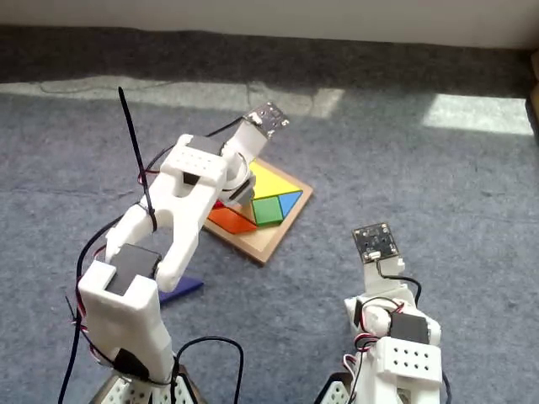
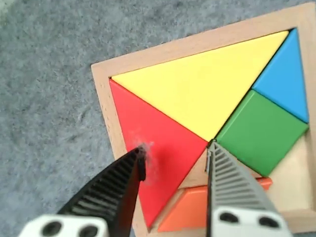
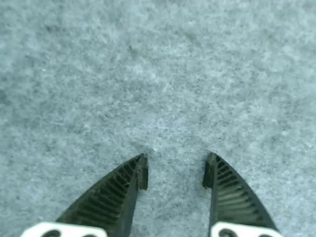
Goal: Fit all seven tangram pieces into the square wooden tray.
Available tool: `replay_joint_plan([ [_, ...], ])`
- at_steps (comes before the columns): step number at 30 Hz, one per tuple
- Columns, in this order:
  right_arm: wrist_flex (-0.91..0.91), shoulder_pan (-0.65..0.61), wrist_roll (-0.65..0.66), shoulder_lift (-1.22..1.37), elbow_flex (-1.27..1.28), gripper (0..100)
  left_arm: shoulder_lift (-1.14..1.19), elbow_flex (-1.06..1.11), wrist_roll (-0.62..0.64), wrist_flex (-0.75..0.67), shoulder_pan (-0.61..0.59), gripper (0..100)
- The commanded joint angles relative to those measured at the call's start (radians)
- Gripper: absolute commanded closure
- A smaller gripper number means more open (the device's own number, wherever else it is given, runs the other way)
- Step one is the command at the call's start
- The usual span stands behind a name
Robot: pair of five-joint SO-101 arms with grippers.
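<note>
High view, tray [image 1: 268, 244] at centre under left arm [image 1: 181, 202], loose blue piece [image 1: 181, 290] on carpet [image 1: 421, 168] lower left, left wrist view, left gripper [image 2: 175, 160] parted, empty, over red piece [image 2: 153, 128] and orange piece [image 2: 190, 215] in tray, right wrist view, right gripper [image 3: 175, 170] parted above carpet

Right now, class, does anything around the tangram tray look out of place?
Yes. One dark blue piece lies on the carpet, apart from the wooden tray, whose floor shows bare gaps beside the orange piece.
</note>
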Motion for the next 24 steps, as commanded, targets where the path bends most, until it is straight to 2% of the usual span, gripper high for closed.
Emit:
replay_joint_plan([
  [1, -0.027, 0.025, 0.0, -0.002, 0.008, 81.4, -0.065, -0.073, 0.014, 0.066, -0.016, 79],
  [8, -0.027, 0.025, 0.0, -0.002, 0.008, 81.4, -0.318, -0.033, 0.014, 0.233, -0.071, 79],
  [14, -0.027, 0.028, 0.0, -0.002, 0.008, 81.4, -0.559, 0.18, 0.003, 0.276, -0.139, 78],
  [20, -0.027, 0.028, 0.0, -0.002, 0.008, 81.4, -0.782, 0.446, -0.106, 0.292, -0.209, 77],
  [24, -0.027, 0.028, 0.0, -0.002, 0.008, 81.4, -0.871, 0.593, -0.181, 0.304, -0.288, 70],
])
